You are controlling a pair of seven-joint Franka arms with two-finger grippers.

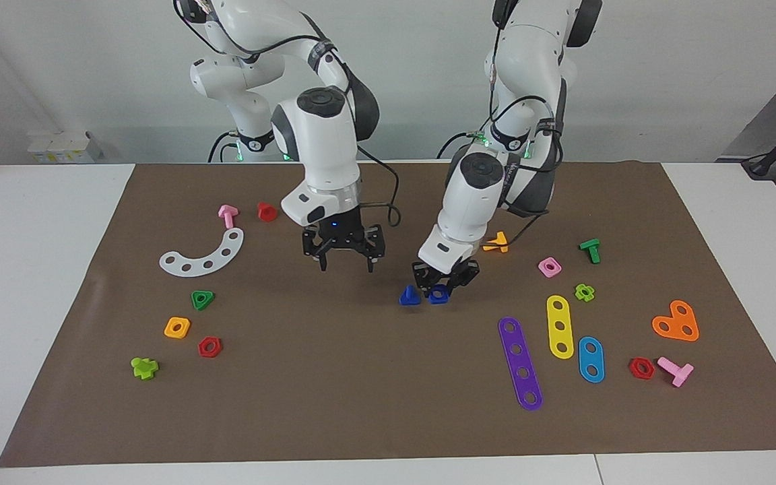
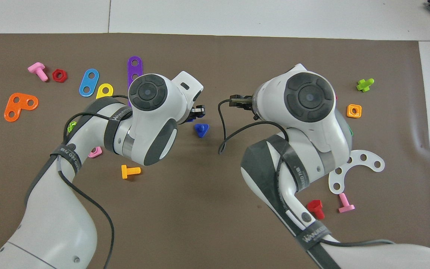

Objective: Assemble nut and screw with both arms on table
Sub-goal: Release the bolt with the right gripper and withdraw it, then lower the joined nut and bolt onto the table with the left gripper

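The blue nut (image 1: 438, 294) hangs a little above the brown mat of the table (image 1: 361, 404), with my left gripper (image 1: 446, 281) shut on it. Only a blue sliver of the nut (image 2: 189, 120) shows under the left wrist in the overhead view. The blue screw (image 1: 409, 296) stands free on its head with its shaft up. It sits right beside the nut (image 2: 201, 129), toward the right arm's end. My right gripper (image 1: 346, 261) hangs open and empty over the mat, a short way from the screw.
Toward the left arm's end lie an orange bolt (image 1: 496, 242), a pink nut (image 1: 550, 267), a green bolt (image 1: 590, 250) and coloured strips (image 1: 520, 364). Toward the right arm's end are a white curved strip (image 1: 203, 256), a red piece (image 1: 267, 211) and a yellow-orange nut (image 1: 177, 327).
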